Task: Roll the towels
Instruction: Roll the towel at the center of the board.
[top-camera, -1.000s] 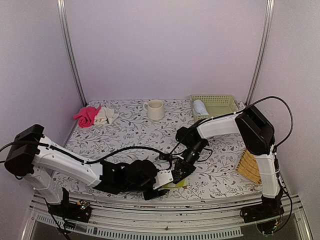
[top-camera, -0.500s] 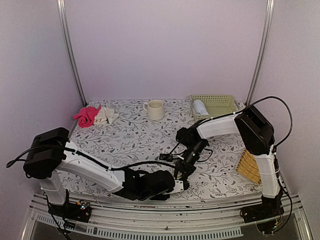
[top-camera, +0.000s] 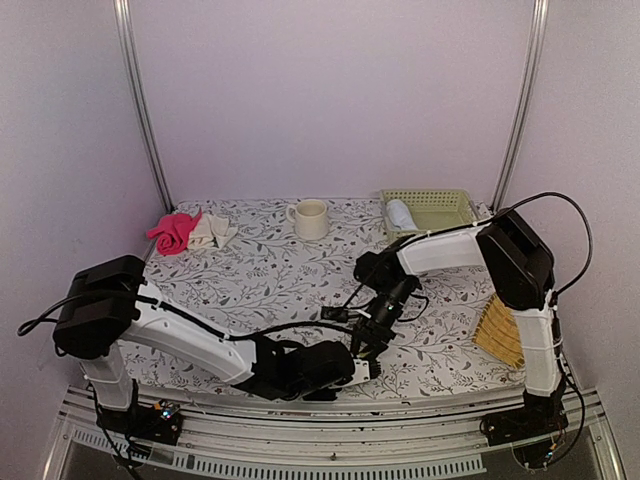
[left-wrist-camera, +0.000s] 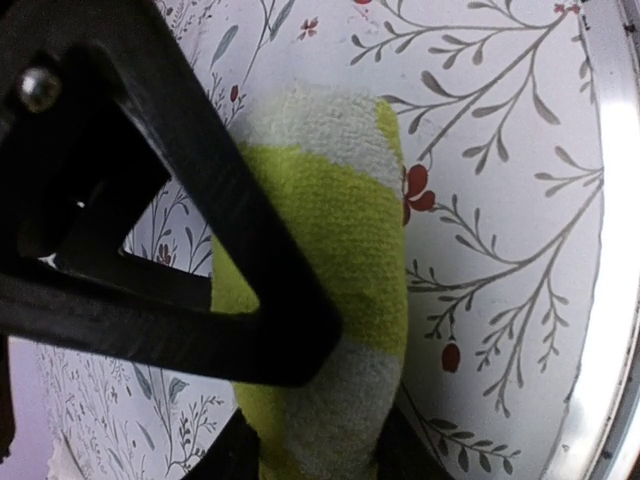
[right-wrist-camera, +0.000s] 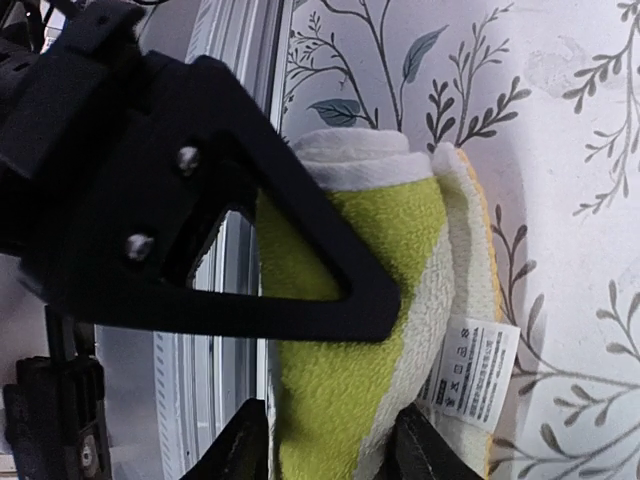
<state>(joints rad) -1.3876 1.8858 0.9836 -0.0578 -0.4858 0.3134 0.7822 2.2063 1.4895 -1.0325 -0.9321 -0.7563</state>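
Note:
A yellow-green and cream towel (left-wrist-camera: 350, 230), rolled up, lies on the flowered table at its front edge. My left gripper (left-wrist-camera: 305, 455) has both fingers pressed on the sides of the roll. From the other side, my right gripper (right-wrist-camera: 330, 445) stands open with a finger on each flank of the same towel (right-wrist-camera: 330, 380); its white label (right-wrist-camera: 468, 370) hangs to the right. In the top view both grippers (top-camera: 352, 368) (top-camera: 362, 345) meet near the front centre and hide this towel. A rolled pale blue towel (top-camera: 400, 213) lies in the green basket (top-camera: 445, 210).
A pink cloth (top-camera: 172, 232) and a cream cloth (top-camera: 212, 230) lie at the back left. A cream mug (top-camera: 311, 218) stands at the back centre. A yellow woven tray (top-camera: 497, 332) leans by the right arm. The metal front rail (left-wrist-camera: 612, 250) runs just beside the roll.
The left arm has reached further right along the front edge and its jaws have narrowed onto the roll. The right gripper's jaws have widened round the same roll.

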